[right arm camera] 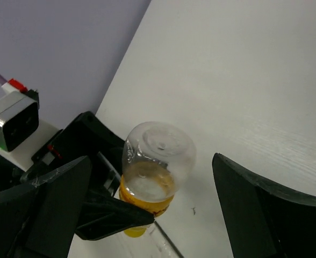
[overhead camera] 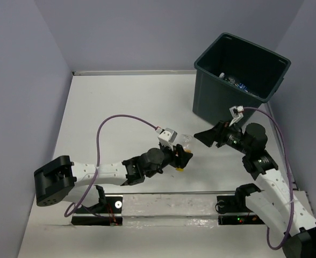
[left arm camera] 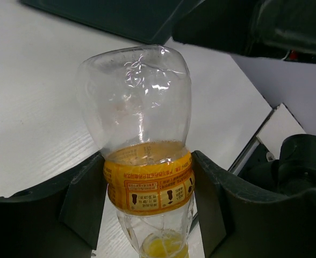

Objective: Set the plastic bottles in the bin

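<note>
A robotics lab test cell is showing here: plain lavender wall panels (overhead camera: 23, 80) are enclosing a white counter (overhead camera: 120, 97), two arms (overhead camera: 101, 172) are sitting bolted along a metal rail (overhead camera: 169, 207), and purple cables (overhead camera: 123, 118) are feeding wrist cameras (overhead camera: 167, 134).

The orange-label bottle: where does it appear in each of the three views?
Top external: bottle just below centre.
Left wrist: bottle fills the middle of the picture.
Right wrist: bottle at lower centre-left, base toward camera.
Shared landmark: the left gripper clamped on its orange label.
</note>
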Controlling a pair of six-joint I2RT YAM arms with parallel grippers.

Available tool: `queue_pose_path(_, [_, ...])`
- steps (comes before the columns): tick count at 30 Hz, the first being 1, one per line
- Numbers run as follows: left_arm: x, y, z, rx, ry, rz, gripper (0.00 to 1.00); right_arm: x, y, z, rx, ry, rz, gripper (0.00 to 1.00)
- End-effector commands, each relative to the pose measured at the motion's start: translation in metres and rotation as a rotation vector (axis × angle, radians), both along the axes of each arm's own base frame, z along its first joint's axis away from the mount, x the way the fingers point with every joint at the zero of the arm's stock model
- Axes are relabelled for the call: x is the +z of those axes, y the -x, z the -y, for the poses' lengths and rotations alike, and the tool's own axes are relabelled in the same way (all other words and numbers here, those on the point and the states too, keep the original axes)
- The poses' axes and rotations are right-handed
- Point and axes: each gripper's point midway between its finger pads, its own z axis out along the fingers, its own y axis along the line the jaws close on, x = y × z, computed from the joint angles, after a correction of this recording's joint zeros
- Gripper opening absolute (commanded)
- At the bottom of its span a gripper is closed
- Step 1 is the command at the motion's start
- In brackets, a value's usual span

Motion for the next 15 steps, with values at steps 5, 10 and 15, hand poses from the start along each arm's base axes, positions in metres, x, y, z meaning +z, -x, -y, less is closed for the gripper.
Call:
queue_pose_path(5, [0.052,0.002,0.005,-0.05,0.132,0.116,0.63,0.005,0.023,-0.056,0.23,-0.038,0.027,1.0])
queue_pose_path(10, [0.056,0.002,0.002,-0.044,0.141,0.125,0.64,-0.003,0.024,-0.079,0.266,-0.045,0.019,0.98])
queue_pose_path(15, [0.06,0.003,-0.008,-0.028,0.157,0.133,0.64,0.009,0.008,-0.078,0.183,-0.08,0.073,0.85])
